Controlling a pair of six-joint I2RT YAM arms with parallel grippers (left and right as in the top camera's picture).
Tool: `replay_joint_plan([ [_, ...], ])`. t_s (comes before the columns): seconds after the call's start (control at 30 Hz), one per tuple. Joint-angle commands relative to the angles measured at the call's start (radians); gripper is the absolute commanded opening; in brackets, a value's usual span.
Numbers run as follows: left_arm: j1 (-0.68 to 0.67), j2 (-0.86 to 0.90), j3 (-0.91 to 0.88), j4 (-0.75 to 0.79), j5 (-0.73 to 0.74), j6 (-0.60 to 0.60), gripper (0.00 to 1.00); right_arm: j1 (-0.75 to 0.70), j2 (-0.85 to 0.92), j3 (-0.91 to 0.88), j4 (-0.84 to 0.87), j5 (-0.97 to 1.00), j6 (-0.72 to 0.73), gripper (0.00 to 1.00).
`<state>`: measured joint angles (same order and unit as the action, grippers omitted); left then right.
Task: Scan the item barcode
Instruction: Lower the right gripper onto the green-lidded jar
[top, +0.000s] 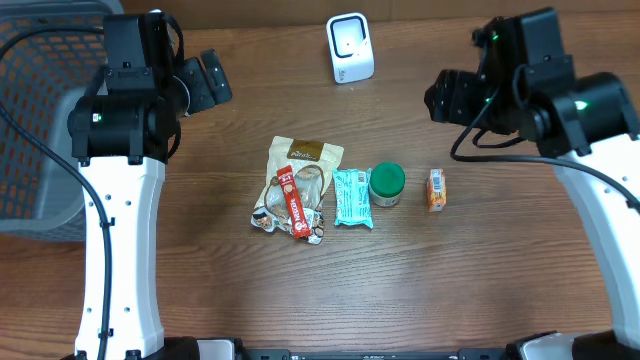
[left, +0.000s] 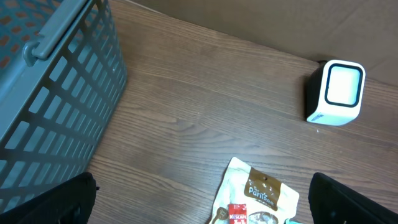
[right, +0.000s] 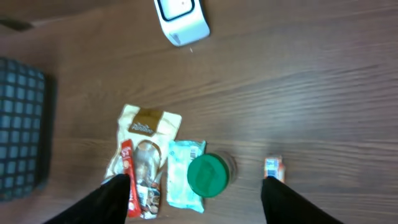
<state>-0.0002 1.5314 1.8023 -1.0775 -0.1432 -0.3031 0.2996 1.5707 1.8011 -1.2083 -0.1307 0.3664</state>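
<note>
Both grippers hang released, holding nothing. Between the spread fingers of the right gripper (right: 196, 182) sits the jar (right: 206, 175), green lid up. The teal packet (right: 185, 174) is just beside it, towards one finger, and the orange box (right: 273, 168) lies by the other. Out at the first finger, the red stick (right: 127, 163) lies across the pouch (right: 149, 124). Well beyond them all stands the scanner (right: 180, 15).

The left gripper (left: 202, 186) has the pouch top and the red stick's end between its wide fingers.

I'd worry about the crowding. A grab at one item may drag its neighbour, and the round jar could turn its barcode away from the scanner.

The pouch label seems to read "Pantree". Other print is too small to read.
</note>
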Motion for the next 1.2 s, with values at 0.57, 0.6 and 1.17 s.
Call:
replay_joint_plan([
  [0.57,0.0,-0.015,0.016,0.004,-0.002,0.019,1.0,0.255,0.375,-0.015,-0.095,0.209,0.031,0.96],
  [0.6,0.0,-0.015,0.016,0.004,-0.002,0.019,1.0,0.256,0.392,-0.015,-0.097,0.208,0.035,0.96],
  [1.17,0.0,-0.015,0.016,0.004,-0.002,0.019,1.0,0.257,0.514,-0.019,-0.14,0.163,0.079,0.98],
])
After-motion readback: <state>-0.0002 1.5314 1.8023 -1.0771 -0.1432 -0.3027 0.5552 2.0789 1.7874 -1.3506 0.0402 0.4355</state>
